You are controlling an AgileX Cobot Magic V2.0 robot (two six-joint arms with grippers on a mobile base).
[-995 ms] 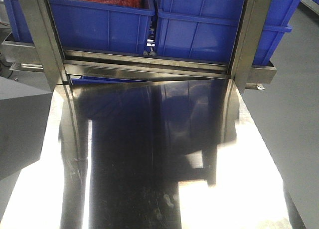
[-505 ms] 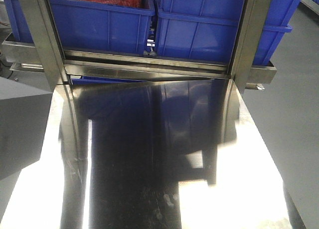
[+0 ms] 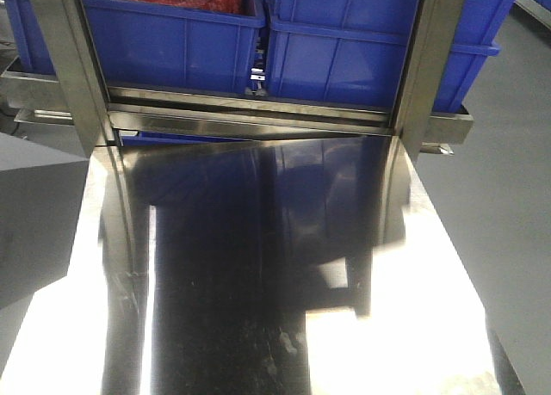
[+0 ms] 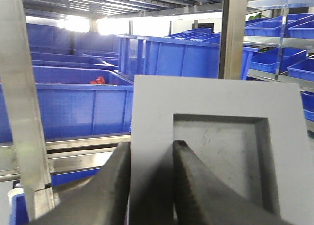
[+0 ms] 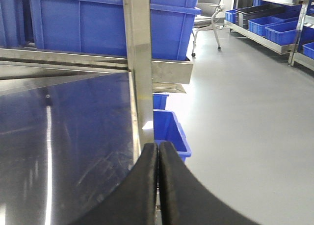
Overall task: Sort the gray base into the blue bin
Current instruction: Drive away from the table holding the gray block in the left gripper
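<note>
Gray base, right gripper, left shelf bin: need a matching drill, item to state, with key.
Items:
1. gray base
2. right gripper
3. left shelf bin

States:
A. red material inside
B. shut, nothing between the fingers
C. clamped by the left gripper, recess facing the wrist camera

Pairs: 1-C, 2-B, 3-A

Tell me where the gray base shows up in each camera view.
Exterior front-facing: at the left edge.
Left wrist: the gray base fills the centre and right of the lower frame, clamped in the left gripper.
Right wrist: not in it.
Shared landmark: the blue bins on the steel rack.
</note>
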